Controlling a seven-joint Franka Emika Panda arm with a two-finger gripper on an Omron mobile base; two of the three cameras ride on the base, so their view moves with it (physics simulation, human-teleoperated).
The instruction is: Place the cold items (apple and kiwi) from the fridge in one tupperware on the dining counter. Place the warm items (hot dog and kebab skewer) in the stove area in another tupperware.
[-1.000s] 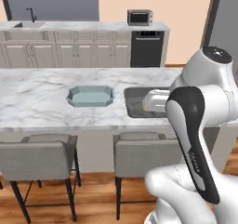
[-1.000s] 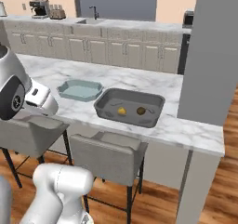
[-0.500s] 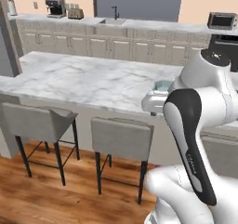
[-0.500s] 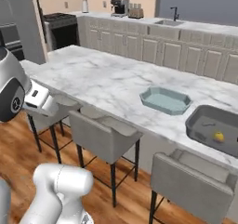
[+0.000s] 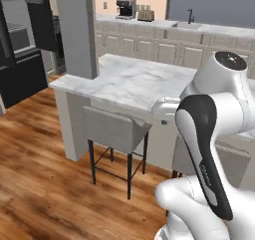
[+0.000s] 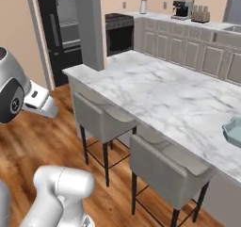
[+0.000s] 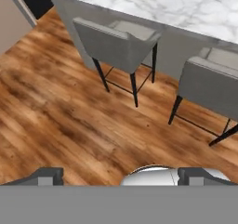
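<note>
1. In the hand view, the claw (image 7: pixel 121 174) was seen spread wide and empty, its two dark fingertips (image 7: pixel 45 175) far apart, pointed down at the wooden floor (image 7: pixel 60 125).
2. Two grey stools (image 7: pixel 120 44) were seen beyond the claw, tucked against the marble bench (image 7: pixel 176 7).
3. In the right base view, a pale blue tupperware (image 6: pixel 234 131) was seen on the bench at the right edge, well apart from the claw; its contents could not be made out.
4. The stove (image 6: pixel 120 33) was seen far behind the bench.
</note>
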